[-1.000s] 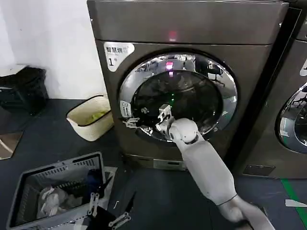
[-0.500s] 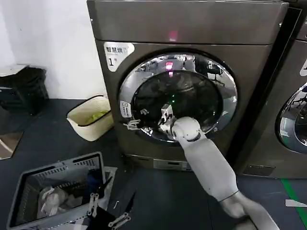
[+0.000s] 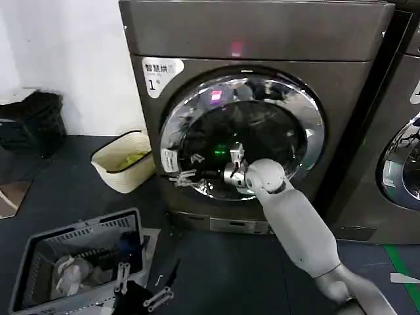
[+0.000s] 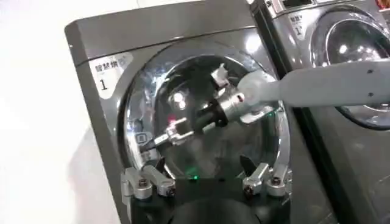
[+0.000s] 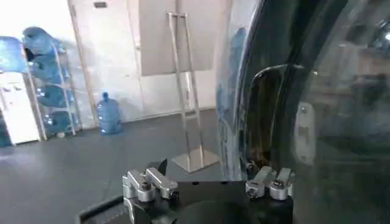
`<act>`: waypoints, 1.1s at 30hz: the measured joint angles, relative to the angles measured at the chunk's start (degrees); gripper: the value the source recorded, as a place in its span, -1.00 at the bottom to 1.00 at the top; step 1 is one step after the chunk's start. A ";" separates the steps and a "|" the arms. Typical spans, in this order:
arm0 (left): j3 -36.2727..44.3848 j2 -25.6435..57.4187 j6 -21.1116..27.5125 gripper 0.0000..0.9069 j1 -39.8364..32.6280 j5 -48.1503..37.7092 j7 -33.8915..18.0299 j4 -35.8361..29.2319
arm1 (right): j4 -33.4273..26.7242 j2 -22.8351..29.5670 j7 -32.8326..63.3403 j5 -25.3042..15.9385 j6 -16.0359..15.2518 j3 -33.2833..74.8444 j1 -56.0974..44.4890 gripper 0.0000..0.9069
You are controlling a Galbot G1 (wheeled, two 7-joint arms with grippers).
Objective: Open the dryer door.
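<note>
One arm was at work: the right gripper [image 3: 186, 177] reached across the large round chrome-rimmed dryer door with dark tinted glass [image 3: 262, 105] to its left edge, fingers set at the rim there, though I cannot tell whether they gripped it. That door sat in the front of the big dark grey-bronze dryer [image 3: 262, 33], its left edge swung slightly out. The left gripper [image 3: 141, 289] hung low beside a grey plastic laundry basket [image 3: 39, 246] on the floor, fingers spread and holding nothing.
</note>
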 joint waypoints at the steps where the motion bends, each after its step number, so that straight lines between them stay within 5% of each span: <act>1: -0.33 0.25 0.17 1.00 -0.14 -0.59 0.04 -0.05 | 0.56 -0.51 -1.22 0.06 -0.11 0.03 -0.28 1.00; 33: -8.91 16.58 10.51 1.00 -16.25 -19.57 -1.55 7.52 | 23.68 -16.84 -7.83 14.68 -2.82 1.98 -8.90 1.00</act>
